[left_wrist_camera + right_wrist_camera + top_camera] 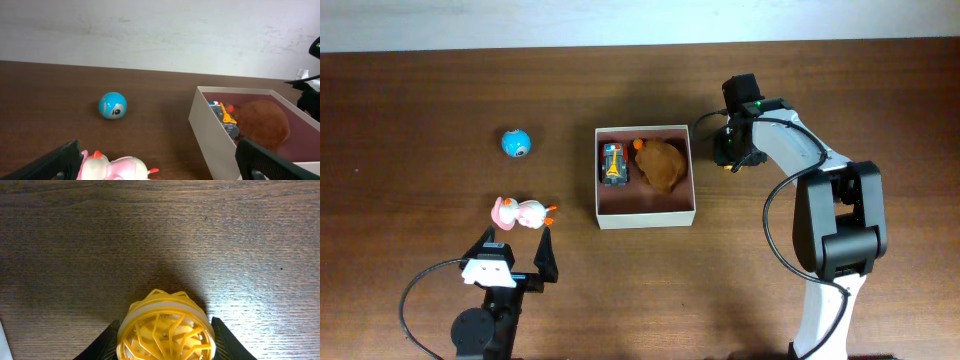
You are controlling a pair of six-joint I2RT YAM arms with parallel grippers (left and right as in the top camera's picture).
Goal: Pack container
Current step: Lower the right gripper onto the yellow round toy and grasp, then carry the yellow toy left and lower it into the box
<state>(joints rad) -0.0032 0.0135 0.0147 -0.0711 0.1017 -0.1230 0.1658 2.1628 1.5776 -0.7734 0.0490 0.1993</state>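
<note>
Both jaws of my right gripper (731, 153) pinch the yellow lattice ball (166, 327) on the desk (420, 100), just beside the container (645, 218); left gripper (518, 248) gapes wide. I'd lift high enough to clear the wall first.

Looks like a robotics lab bench. Left arm (488, 300) and right arm (840, 215), both cabled, sit at a plain wood-grain table (410, 90) by a blank white wall (150, 30). Staged props: blue ball (516, 143), pink-and-white toy (520, 213), yellow lattice ball (165, 327), container (645, 218).
</note>
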